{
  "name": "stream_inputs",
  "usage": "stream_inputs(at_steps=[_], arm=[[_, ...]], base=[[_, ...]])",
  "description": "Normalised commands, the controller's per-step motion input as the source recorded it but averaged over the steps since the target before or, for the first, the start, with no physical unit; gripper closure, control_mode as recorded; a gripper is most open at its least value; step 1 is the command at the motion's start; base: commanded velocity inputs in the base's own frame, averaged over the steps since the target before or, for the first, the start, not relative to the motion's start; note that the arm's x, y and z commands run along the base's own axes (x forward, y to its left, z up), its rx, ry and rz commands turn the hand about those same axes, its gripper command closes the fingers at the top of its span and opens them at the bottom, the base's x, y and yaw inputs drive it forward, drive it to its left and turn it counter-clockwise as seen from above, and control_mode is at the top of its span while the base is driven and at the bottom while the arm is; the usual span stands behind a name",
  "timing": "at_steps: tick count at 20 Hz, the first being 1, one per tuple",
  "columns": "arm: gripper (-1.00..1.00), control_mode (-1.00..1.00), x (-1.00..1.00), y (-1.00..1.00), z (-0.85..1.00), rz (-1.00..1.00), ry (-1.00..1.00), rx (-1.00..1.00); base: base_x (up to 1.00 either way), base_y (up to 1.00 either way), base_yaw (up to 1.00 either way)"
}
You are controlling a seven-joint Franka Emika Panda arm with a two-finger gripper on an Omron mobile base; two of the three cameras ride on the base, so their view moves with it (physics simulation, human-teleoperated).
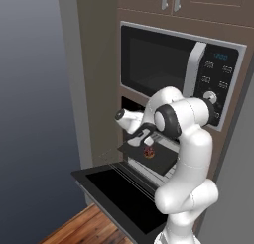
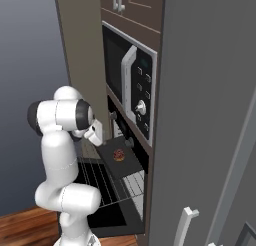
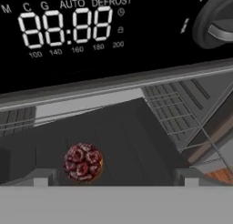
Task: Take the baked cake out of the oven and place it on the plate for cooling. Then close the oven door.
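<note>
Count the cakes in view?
1. The cake sits on the dark tray pulled out of the open oven, just ahead of the open gripper. More could be hidden deeper inside.

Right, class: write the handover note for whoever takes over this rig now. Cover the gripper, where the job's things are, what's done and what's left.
Gripper: open, empty, poised just above the cake.
Cake: small, red-topped, sitting on a dark tray that juts out of the oven over its wire rack.
Oven door: dropped fully open.
Done: door open, arm at the cake.
Left: grasp the cake, move it to the plate, then close the door. I can't see the plate from here.
</note>
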Motion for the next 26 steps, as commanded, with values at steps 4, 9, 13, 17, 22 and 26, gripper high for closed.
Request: stream_inputs(at_steps=[4, 9, 13, 17, 22, 26], arm=[[-1.0, -1.0, -0.55, 0.21, -0.53, -0.13, -0.08, 0.0], [-1.0, -1.0, -0.33, 0.23, -0.44, -0.09, -0.08, 0.0], [-1.0, -1.0, -0.11, 0.21, -0.54, -0.1, -0.15, 0.0], [-1.0, -1.0, 0.0, 0.14, -0.68, -0.07, -0.14, 0.0], [-1.0, -1.0, 0.0, 0.1, -0.58, -0.02, -0.13, 0.0], [-1.0, -1.0, 0.0, 0.02, -0.56, -0.05, -0.22, 0.0]], base=[[0.0, 0.0, 0.0], [0.0, 0.0, 0.0], [0.0, 0.0, 0.0], [0.0, 0.0, 0.0], [0.0, 0.0, 0.0], [0.0, 0.0, 0.0]])
